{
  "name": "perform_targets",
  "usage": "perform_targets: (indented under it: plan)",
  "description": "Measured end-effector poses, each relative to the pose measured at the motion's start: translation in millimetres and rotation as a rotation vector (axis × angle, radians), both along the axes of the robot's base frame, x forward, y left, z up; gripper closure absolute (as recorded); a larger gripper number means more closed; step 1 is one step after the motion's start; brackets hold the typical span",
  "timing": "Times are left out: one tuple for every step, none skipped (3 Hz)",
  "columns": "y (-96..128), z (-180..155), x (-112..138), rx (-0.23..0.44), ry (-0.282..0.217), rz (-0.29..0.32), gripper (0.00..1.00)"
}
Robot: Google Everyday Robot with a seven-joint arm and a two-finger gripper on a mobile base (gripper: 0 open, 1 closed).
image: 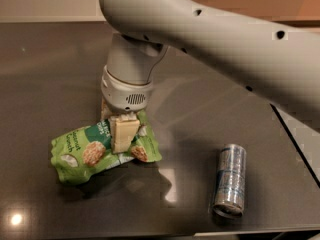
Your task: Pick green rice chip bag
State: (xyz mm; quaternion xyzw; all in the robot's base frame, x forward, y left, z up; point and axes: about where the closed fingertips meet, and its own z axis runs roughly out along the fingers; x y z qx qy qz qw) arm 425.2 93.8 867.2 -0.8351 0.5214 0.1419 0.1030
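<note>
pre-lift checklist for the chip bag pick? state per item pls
1. Pincer on the right target: ok, it is down on the green rice chip bag, not the can.
2. Grip secure: cannot tell.
3. Bag position: ok, lying on the table, not yet lifted.
4. Silver can out of the way: ok, on its side, apart from the bag.
5. Bag's far end free: ok, nothing rests on it.

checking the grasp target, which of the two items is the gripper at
The green rice chip bag, on the left: the gripper is right over it. The silver-blue can lies on its side off to the right.
</note>
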Motion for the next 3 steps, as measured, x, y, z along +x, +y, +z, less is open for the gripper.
perform_targets:
  plan:
    - [-14.3, 41.1, 5.6, 0.029, -0.009, -0.006, 1.00]
    - [-34.8, 101.0, 48.1, 0.077, -0.028, 0.016, 1.00]
    - [-29.7, 113.7, 57.1, 0.115, -0.066, 0.001, 1.00]
